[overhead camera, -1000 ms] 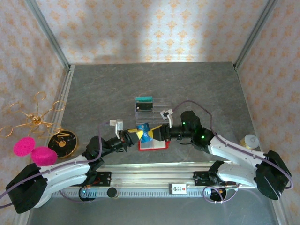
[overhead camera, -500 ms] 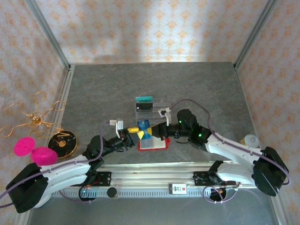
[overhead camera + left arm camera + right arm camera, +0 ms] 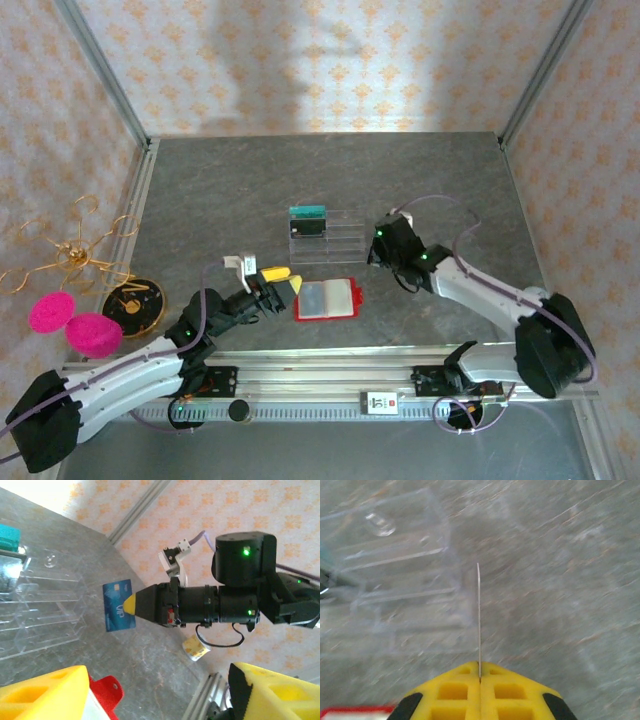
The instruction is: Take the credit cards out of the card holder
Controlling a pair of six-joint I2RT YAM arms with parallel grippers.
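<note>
The red card holder (image 3: 340, 300) lies open on the table with a pale grey credit card (image 3: 315, 298) on its left half. My left gripper (image 3: 285, 280) hangs open just left of it, holding nothing; its yellow fingers (image 3: 40, 695) frame a corner of the card holder (image 3: 107, 692). My right gripper (image 3: 374, 252) is to the right of the clear tray, shut on a bright blue credit card (image 3: 119, 605) held above the table. In the right wrist view that card (image 3: 479, 615) shows edge-on between the closed pads of the gripper (image 3: 480, 667).
A clear compartmented tray (image 3: 335, 238) with a teal card (image 3: 308, 220) stands behind the holder. A black disc (image 3: 135, 302), a gold wire ornament (image 3: 70, 255) and pink pieces (image 3: 75, 322) sit at the left. A small patterned cup (image 3: 196, 648) is at the right.
The left gripper let go of the blue card and opened, staying roughly in place. The right gripper closed on the card and carried it away from the holder, back and to the right.
</note>
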